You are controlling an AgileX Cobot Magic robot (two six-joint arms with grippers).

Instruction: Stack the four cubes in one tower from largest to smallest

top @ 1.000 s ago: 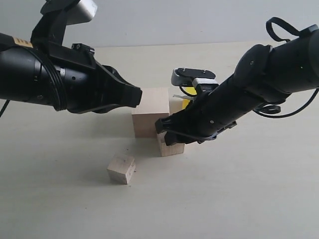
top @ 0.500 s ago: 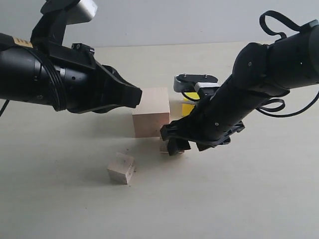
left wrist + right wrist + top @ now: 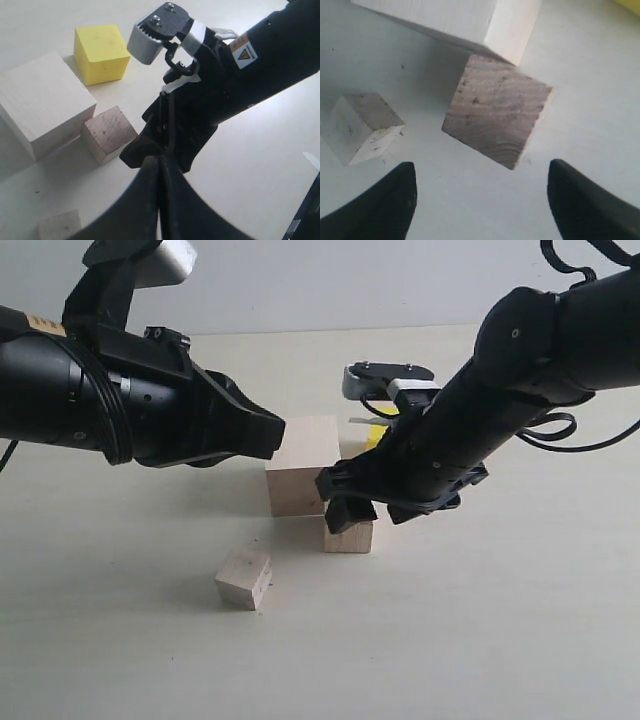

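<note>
The large pale cube [image 3: 300,468] sits on the table at the centre. The medium wooden cube [image 3: 350,537] lies just in front of it to the right, and shows again in the right wrist view [image 3: 497,110]. Behind the right arm, only a sliver of the yellow cube [image 3: 374,437] shows; the left wrist view has it whole [image 3: 100,52]. The small cube [image 3: 243,578] lies apart at the front left. My right gripper [image 3: 352,512] hangs open just above the medium cube, nothing between its fingers [image 3: 482,195]. My left gripper [image 3: 275,435] is shut and empty, beside the large cube's upper left [image 3: 160,160].
The pale table [image 3: 480,620] runs to a grey wall at the back. The left arm's thick black body [image 3: 100,400] fills the upper left. The right arm [image 3: 540,350] slants down from the upper right over the yellow cube.
My right gripper dipped down over the medium cube, then rose slightly, so the cube shows below it again. That cube has turned and shifted slightly; the other cubes and the left arm have not moved.
</note>
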